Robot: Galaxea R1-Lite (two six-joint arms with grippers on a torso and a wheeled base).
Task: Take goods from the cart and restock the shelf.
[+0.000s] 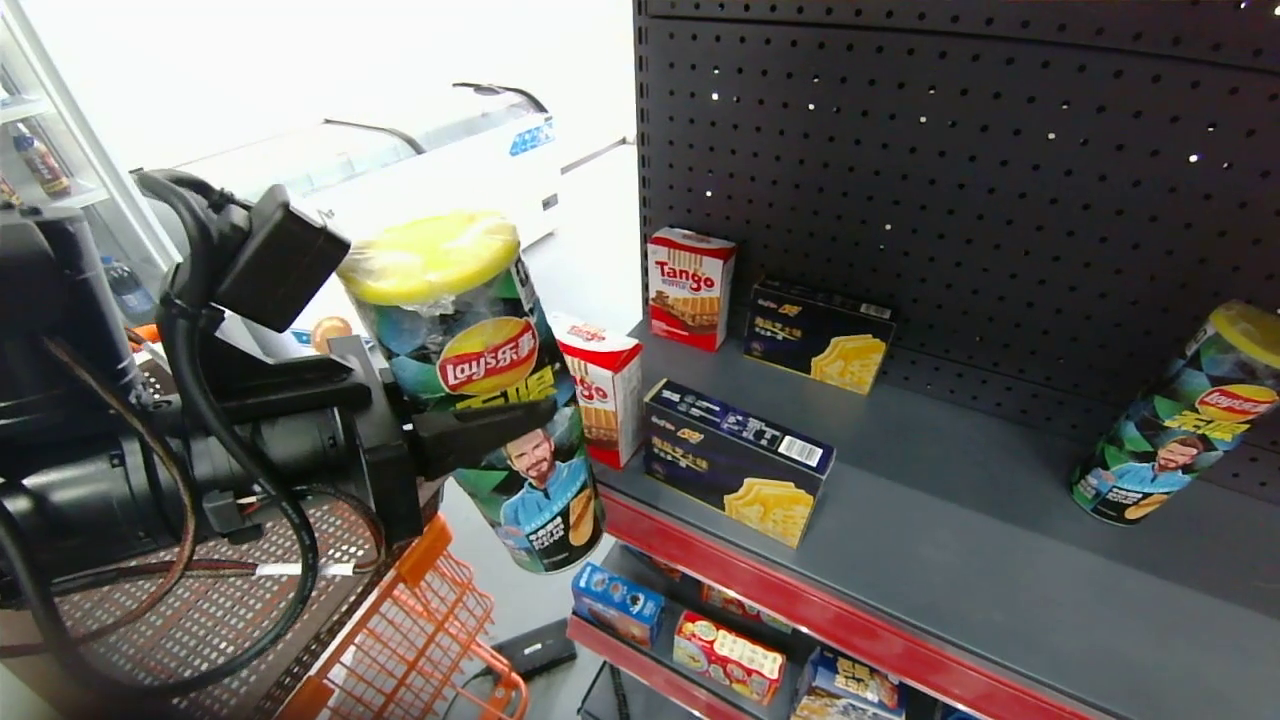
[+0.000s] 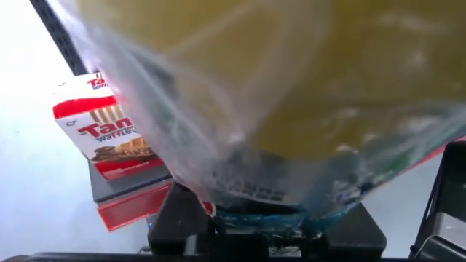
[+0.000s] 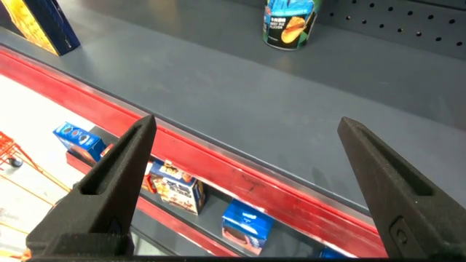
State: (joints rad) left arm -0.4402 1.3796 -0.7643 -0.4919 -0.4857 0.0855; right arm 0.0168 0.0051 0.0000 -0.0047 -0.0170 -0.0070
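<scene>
My left gripper point(image 1: 492, 410) is shut on a tall chips can point(image 1: 478, 330) with a yellow lid, held nearly upright just off the shelf's left end, above the orange cart point(image 1: 420, 640). In the left wrist view the can's wrapped yellow lid point(image 2: 291, 87) is close up, with a red-and-white wafer box point(image 2: 109, 135) beyond it. My right gripper point(image 3: 255, 193) hangs open over the grey shelf board point(image 3: 240, 94) near its red front edge, nothing between its fingers. A second chips can point(image 1: 1175, 420) stands in front of the pegboard at the shelf's right.
On the shelf point(image 1: 950, 520) stand two wafer boxes point(image 1: 690, 288) point(image 1: 605, 390) and two dark blue boxes point(image 1: 735, 460) point(image 1: 818, 335) on its left half. Bare board lies between them and the standing can. Lower shelves hold several small packs point(image 1: 725, 655).
</scene>
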